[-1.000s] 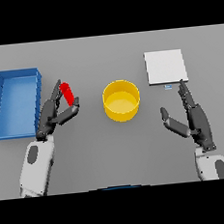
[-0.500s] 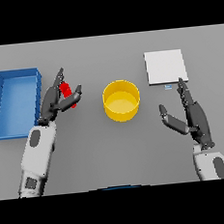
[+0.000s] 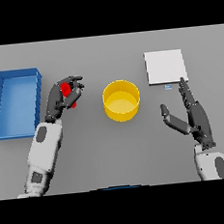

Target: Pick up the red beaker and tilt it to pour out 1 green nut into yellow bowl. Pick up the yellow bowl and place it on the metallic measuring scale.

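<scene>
Starting at the far left we've got the blue bin (image 3: 2, 112) sitting out of the action, and just to its right our left hand (image 3: 59, 100) has its fingers curled around the red beaker (image 3: 69, 93), which sits between the bin and the yellow bowl (image 3: 121, 100). The thing that matters for the pour is that the bowl lies to the right of the beaker with a clear gap of table between them, so we reckon the beaker has to travel rightward over the rim before tipping. We honestly can't read the beaker's long axis well, the fingers cover most of it and only patches of red show, and we can't see any green nut at all. Further right, our right hand (image 3: 194, 115) is idle with fingers straight, just below the metallic measuring scale (image 3: 165, 66), so it's the nearer one for moving the bowl later, we'd guess
</scene>
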Robot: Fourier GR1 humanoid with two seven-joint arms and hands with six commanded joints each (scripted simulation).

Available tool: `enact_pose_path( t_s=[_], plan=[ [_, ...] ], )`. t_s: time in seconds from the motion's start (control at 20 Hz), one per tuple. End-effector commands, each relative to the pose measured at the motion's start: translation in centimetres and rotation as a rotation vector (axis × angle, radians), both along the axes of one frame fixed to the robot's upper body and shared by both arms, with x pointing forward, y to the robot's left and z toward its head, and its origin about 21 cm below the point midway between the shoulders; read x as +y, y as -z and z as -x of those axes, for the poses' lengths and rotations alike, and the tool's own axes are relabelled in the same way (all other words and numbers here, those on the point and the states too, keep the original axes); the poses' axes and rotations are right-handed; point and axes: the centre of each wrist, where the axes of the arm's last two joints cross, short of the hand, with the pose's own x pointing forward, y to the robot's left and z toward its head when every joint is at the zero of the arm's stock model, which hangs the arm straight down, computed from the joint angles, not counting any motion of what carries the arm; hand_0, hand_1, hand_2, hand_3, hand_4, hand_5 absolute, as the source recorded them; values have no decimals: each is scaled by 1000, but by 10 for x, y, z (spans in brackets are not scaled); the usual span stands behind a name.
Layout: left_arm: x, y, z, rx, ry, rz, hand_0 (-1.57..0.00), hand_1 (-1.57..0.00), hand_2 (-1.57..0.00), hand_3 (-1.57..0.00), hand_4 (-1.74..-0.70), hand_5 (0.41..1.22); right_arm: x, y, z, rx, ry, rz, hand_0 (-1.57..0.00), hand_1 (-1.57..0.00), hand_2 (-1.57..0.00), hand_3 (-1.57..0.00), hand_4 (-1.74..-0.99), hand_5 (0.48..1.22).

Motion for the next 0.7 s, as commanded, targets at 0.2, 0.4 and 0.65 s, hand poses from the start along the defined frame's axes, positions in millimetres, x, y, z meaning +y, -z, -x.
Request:
enact_pose_path(
  t_s=[0.2, 0.4, 0.65],
  plan=[
    [-7, 3, -2, -50, -5, -11, -1338, -1343, -1347, -1344, -1506, 1132, 4, 2, 0, 6, -6, -3, 1, 1, 1, 1, -1296, 681],
    [-8, -5, -5, -96, -9, 25, -1475, -1478, -1479, -1478, -1645, 1112, 5, 4, -2, -15, -27, 14, 1, 1, 1, 1, -1281, 676],
    [-6, -32, -8, -199, -10, -7, -1540, -1540, -1541, -1541, -1709, 1097, 7, 4, 0, -33, -34, 27, 1, 1, 1, 1, -1255, 672]
  ],
)
